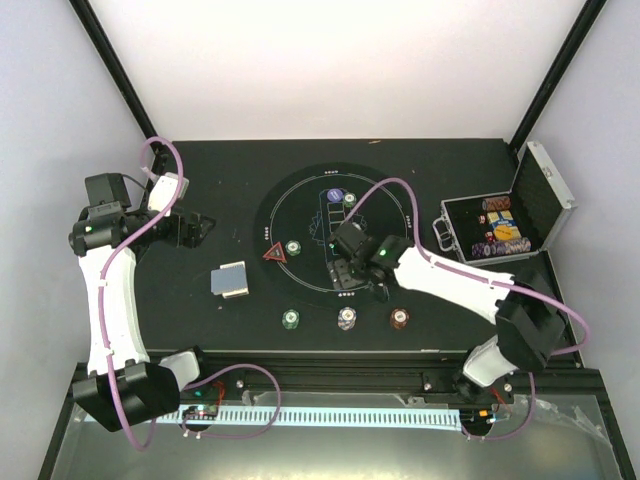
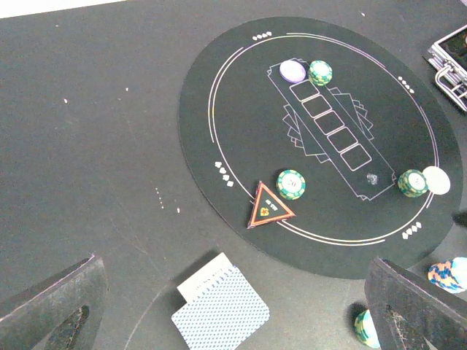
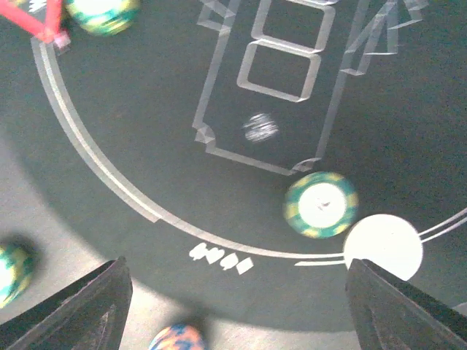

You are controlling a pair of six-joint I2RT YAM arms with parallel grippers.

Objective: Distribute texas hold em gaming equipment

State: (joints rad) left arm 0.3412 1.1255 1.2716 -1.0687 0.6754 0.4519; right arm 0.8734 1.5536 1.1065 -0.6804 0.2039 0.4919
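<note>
A small stack of blue-backed cards lies on the table left of the round mat; the left wrist view shows it between my open fingers. On the mat are a red triangle marker, a green chip, a purple disc with a green chip, and a green chip touching the white button. My left gripper is open and empty, up left of the cards. My right gripper is open and empty, hovering over the mat's near edge.
The open silver case with chips inside stands at the right. Three chip stacks sit in a row just off the mat's near edge: green, white-topped, maroon. The table's front edge lies just in front of them.
</note>
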